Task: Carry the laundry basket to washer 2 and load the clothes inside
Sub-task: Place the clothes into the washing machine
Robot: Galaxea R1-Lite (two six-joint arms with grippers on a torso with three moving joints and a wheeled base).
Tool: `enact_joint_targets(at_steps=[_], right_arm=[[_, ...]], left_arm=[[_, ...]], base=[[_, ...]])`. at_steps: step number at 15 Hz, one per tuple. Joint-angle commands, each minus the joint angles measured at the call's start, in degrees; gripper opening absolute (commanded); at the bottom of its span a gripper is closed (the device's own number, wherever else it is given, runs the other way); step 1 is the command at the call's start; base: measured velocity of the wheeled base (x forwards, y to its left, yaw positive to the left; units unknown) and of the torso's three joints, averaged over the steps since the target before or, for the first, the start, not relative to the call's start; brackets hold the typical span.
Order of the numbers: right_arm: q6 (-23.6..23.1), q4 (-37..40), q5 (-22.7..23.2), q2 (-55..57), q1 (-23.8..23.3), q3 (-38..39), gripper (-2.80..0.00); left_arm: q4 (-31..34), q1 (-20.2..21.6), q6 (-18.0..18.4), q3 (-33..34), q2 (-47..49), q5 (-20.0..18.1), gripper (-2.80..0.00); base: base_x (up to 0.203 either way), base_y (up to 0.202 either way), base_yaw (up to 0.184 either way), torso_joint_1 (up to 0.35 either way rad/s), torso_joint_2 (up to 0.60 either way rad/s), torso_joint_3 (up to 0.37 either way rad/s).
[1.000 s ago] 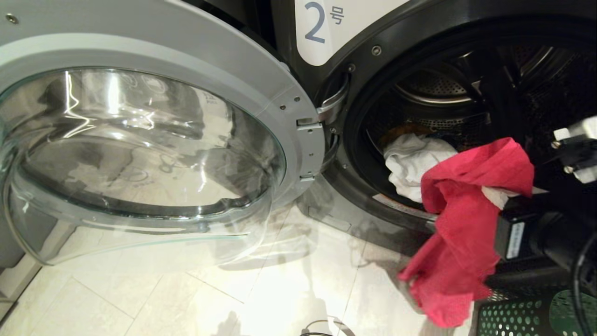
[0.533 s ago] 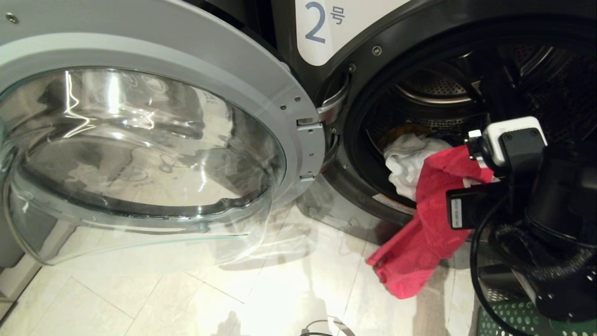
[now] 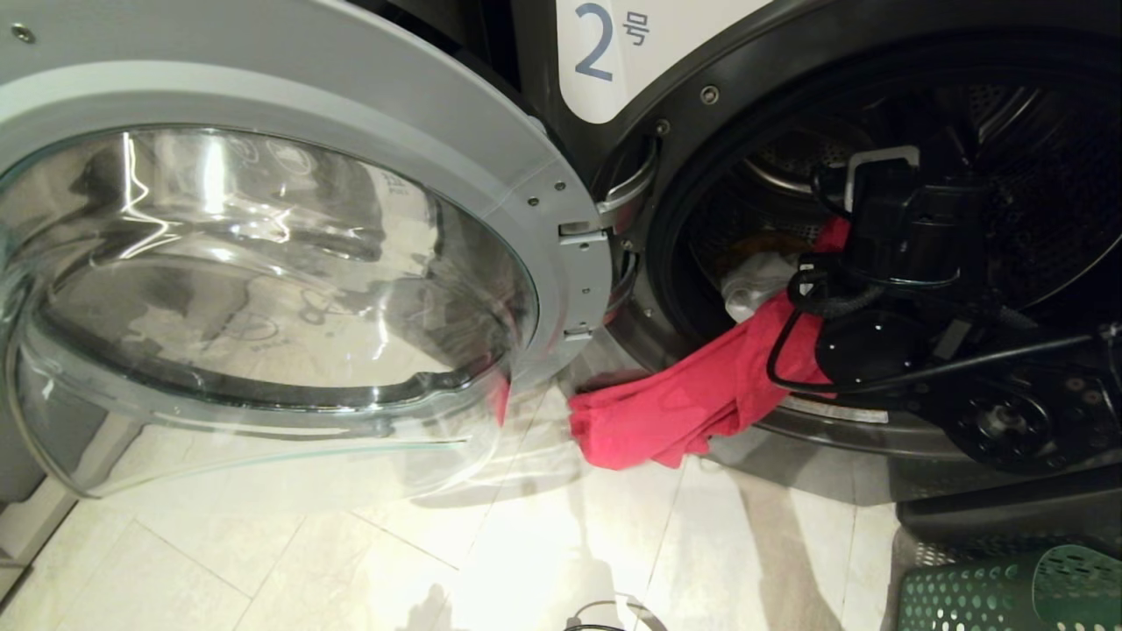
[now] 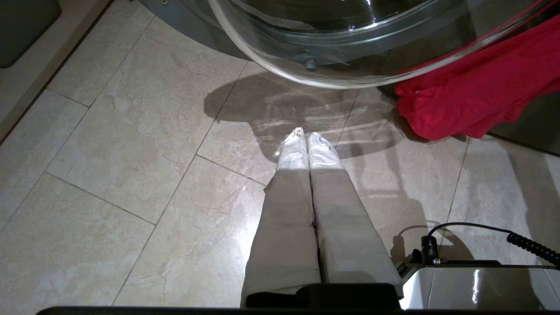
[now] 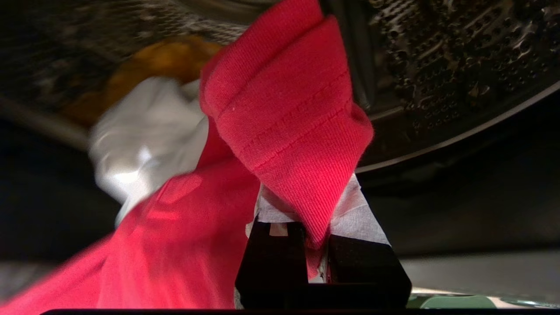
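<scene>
Since the earlier frame, the right arm had swung into washer 2 [image 3: 877, 263] at upper right, right gripper [image 5: 315, 245] clenching the red garment [image 3: 666, 412], which trailed over the sill. White [image 3: 754, 285] and yellow [image 5: 175, 57] clothes lay inside; the laundry basket [image 3: 990, 587] sat lower right; the left gripper [image 4: 306, 140] hung clenched, empty.

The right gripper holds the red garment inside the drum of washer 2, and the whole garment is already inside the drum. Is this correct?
Not quite. The right gripper does hold the red garment at the drum of washer 2, but the head view shows much of it trailing out over the door sill above the floor.
</scene>
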Motion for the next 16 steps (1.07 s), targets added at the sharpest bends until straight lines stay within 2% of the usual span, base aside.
enact_joint_targets(at_steps=[1,4,7,11,13,16], right_arm=[[-0.16,-0.24,-0.24,5.61,-2.61,-3.38,-2.8],[-0.94,-0.24,-0.04,11.33,-6.26,-12.06,-2.8],[-6.4,-0.2,0.45,18.14,-10.31,-22.5,-2.8],[-12.44,-0.25,3.37,25.29,-12.48,-38.6,-2.8],[-15.85,-0.39,5.64,28.79,-13.18,-47.06,-2.8],[-25.46,-9.93,12.87,30.73,-15.49,-49.19,-2.8]], left_arm=[[-0.04,0.03,-0.02,0.0,-0.01,0.0,-2.8],[-0.04,0.03,-0.02,0.0,-0.01,0.0,-2.8],[-0.04,0.03,-0.02,0.0,-0.01,0.0,-2.8],[-0.04,0.03,-0.02,0.0,-0.01,0.0,-2.8],[-0.04,0.03,-0.02,0.0,-0.01,0.0,-2.8],[-0.04,0.03,-0.02,0.0,-0.01,0.0,-2.8]], base=[[0.0,0.0,0.0,0.0,0.0,0.0],[0.0,0.0,0.0,0.0,0.0,0.0],[0.0,0.0,0.0,0.0,0.0,0.0],[0.0,0.0,0.0,0.0,0.0,0.0],[0.0,0.0,0.0,0.0,0.0,0.0],[0.0,0.0,0.0,0.0,0.0,0.0]])
